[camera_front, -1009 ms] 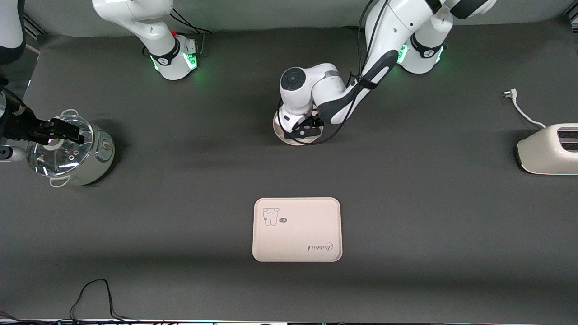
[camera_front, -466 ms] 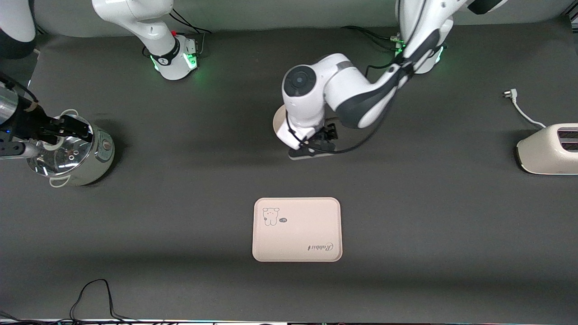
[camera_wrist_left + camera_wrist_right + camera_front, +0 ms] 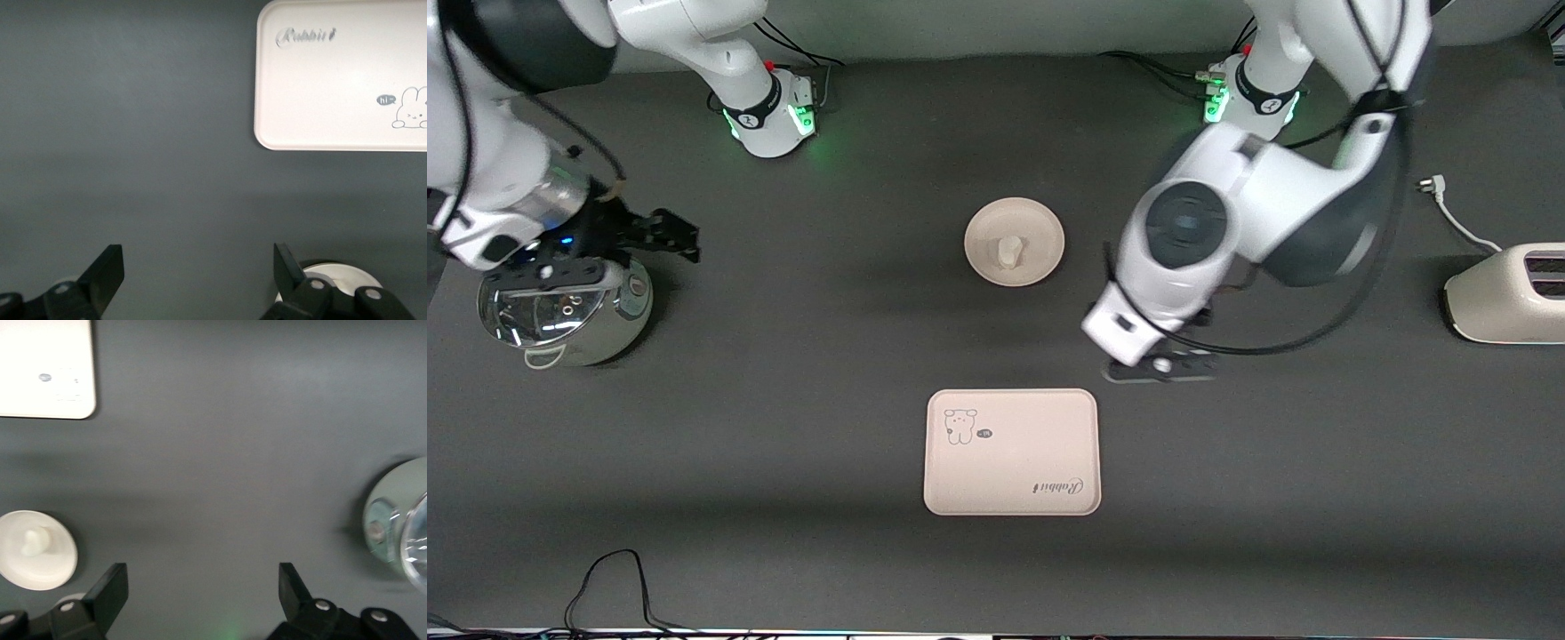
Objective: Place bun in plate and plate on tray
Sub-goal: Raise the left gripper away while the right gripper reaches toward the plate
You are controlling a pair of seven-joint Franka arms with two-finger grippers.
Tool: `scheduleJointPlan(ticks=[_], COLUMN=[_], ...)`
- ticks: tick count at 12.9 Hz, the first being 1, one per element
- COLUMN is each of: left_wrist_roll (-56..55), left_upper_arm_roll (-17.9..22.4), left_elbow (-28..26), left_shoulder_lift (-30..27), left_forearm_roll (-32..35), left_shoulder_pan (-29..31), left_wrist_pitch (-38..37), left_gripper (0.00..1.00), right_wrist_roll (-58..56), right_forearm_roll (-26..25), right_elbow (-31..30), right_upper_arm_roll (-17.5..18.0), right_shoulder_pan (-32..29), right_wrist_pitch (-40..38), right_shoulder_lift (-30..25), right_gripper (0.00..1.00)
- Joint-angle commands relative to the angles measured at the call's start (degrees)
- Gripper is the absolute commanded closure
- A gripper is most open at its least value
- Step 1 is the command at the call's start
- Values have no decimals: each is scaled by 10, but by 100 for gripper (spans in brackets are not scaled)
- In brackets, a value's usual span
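Front view: bun (image 3: 1008,252) sits in the middle of the round plate (image 3: 1015,241), which rests on the dark desk (image 3: 783,400) midway between the two arm bases. Tray (image 3: 1011,452) lies nearer the camera than the plate, well apart from it, bare. Left tool (image 3: 1161,366) hangs over bare desk just off the tray's corner, toward the left arm's end. Right tool (image 3: 660,233) hangs beside the glass-lidded white pot (image 3: 562,313) at the right arm's end. White toaster (image 3: 1507,294) with its cord at the left arm's end.

Left wrist view: left tool (image 3: 198,270) spread wide, nothing between the fingers (image 3: 105,273); tray (image 3: 340,73) in sight.

Right wrist view: right tool (image 3: 203,590) spread wide, holding nothing; bun (image 3: 33,541) on plate (image 3: 37,550), tray corner (image 3: 45,368), pot (image 3: 399,523) all in sight.
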Motion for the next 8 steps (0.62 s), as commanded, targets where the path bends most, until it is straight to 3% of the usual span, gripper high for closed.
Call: scheduleJointPlan(ticks=[1,3,5,8], left_wrist_roll=[185,260,304,322], left_upper_arm_roll=[141,210,269,305], left_elbow=[-23,-53,-118,-247], left_shoulder_lift=[-72,-116,-165,-262], left_forearm_roll=[-74,-76,-77,-74], left_shoulder_pan=[-16,-17,-17,-16], left_wrist_pitch=[-18,-22,5,86], left_gripper=[0,0,0,0], right_wrist_roll=[109,224,317,356], right_forearm_roll=[1,2,6,40], right_elbow=[-22,-22,-17,6], right_upper_arm_roll=[-4,-4,-3,-3], right_shoulder_pan=[98,188,265,334], right_wrist_pitch=[19,42,67,91], right_shoulder_lift=[-19,-8,13,45], right_gripper=[0,0,0,0])
